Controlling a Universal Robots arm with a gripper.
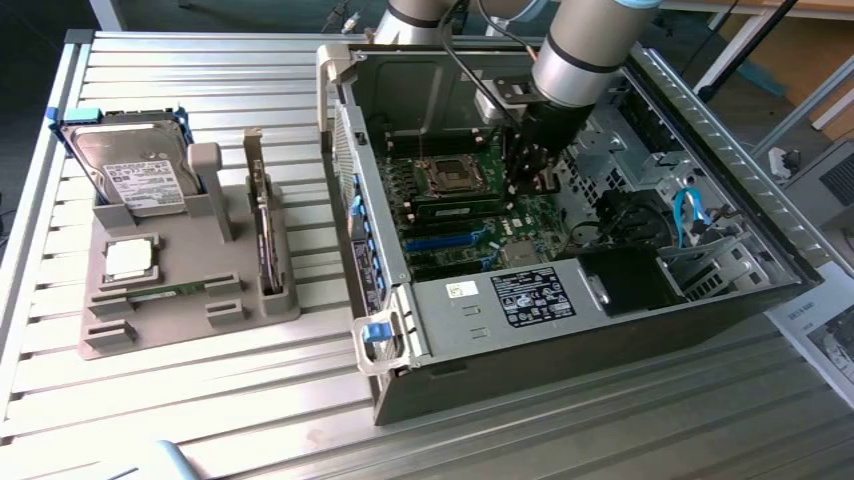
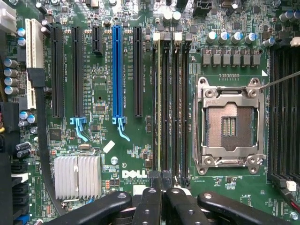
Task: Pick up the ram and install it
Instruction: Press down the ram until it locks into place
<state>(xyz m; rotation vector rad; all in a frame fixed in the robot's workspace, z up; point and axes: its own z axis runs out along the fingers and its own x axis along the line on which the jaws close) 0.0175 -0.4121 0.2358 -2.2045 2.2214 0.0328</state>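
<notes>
I have the tool (image 2: pixel 159 199) down inside the open computer case (image 1: pixel 694 300), its fingers (image 2: pixel 149 206) pressed together right over the memory slots (image 2: pixel 180 103) beside the empty processor socket (image 2: pixel 229 124). The ram (image 2: pixel 163 101) stands on edge in one of those slots just ahead of the fingertips, and I cannot tell whether the tool is gripping it or only touching its end. On the desk (image 1: pixel 200 400) to the exterior view's left, the grey holder (image 1: pixel 174 300) carries the hard drive (image 1: pixel 134 175) and the square silver chip (image 1: pixel 128 258).
</notes>
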